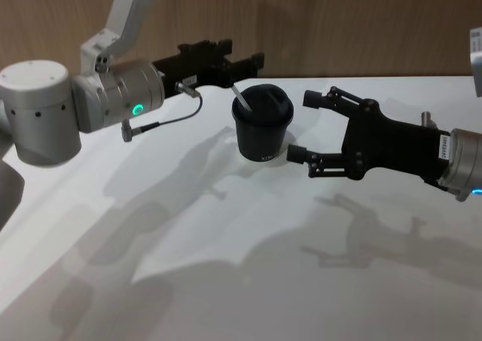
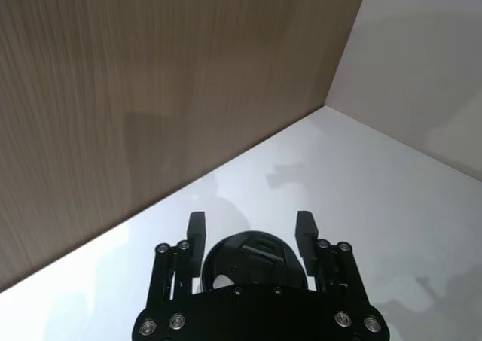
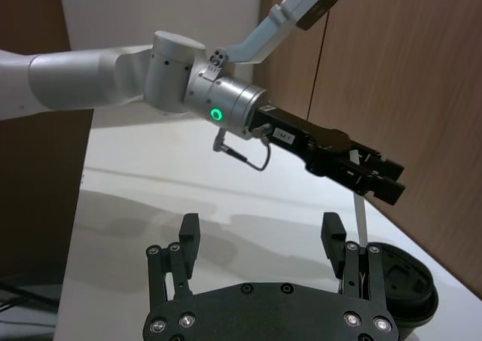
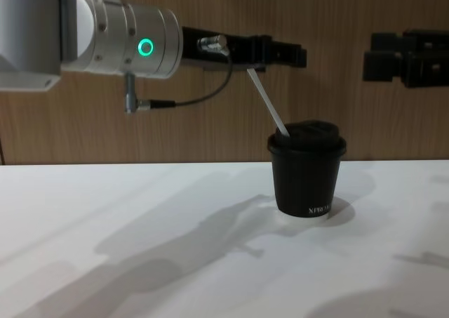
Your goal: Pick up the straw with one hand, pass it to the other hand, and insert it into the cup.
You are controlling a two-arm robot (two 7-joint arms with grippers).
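Observation:
The black lidded cup (image 1: 262, 134) (image 4: 307, 177) stands on the white table. The white straw (image 1: 241, 98) (image 4: 269, 102) sits with its lower end in the lid and leans toward my left arm. Its upper end reaches the underside of my left gripper (image 1: 245, 59) (image 4: 298, 55), which hovers above and behind the cup. In the left wrist view that gripper (image 2: 251, 224) is open, with the cup's lid (image 2: 248, 254) below the gap. My right gripper (image 1: 303, 126) (image 3: 260, 224) is open just right of the cup, not touching it. The right wrist view shows the straw (image 3: 361, 217) upright under the left gripper (image 3: 388, 183).
A wooden wall (image 1: 339, 25) runs along the far edge of the table (image 1: 226, 266). A thin black cable (image 1: 169, 119) loops under the left wrist. Bare table surface lies in front of the cup and to its left.

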